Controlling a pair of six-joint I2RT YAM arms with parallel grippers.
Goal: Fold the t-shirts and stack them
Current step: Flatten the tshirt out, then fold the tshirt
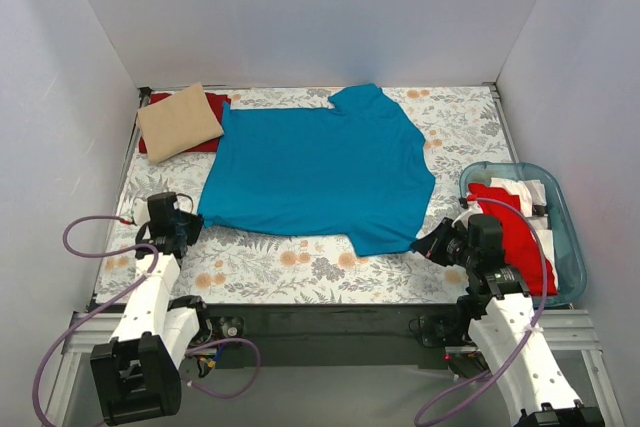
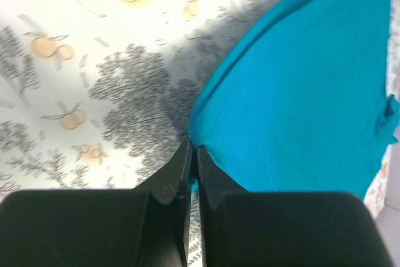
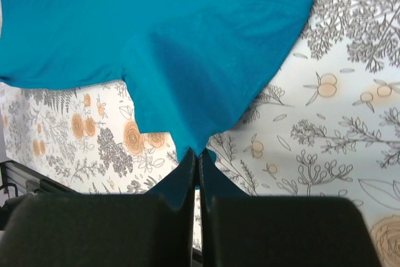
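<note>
A teal-blue t-shirt (image 1: 320, 167) lies spread over the floral cloth, collar at the right side. My left gripper (image 1: 192, 219) is shut on its near-left corner, seen in the left wrist view (image 2: 192, 149) with teal cloth (image 2: 300, 85) between the jaws. My right gripper (image 1: 430, 245) is shut on the near-right sleeve tip; the right wrist view (image 3: 199, 153) shows the teal cloth (image 3: 187, 35) pinched there. A folded tan-beige t-shirt (image 1: 178, 121) rests on a folded red t-shirt (image 1: 212, 107) at the far left. Another red t-shirt (image 1: 515, 227) lies in the tub.
A clear blue-tinted tub (image 1: 566, 219) stands at the right edge, holding red and white cloth. The floral table cloth (image 1: 300, 267) covers the table. White walls close in the left, back and right. A black rail (image 1: 320, 322) runs along the near edge.
</note>
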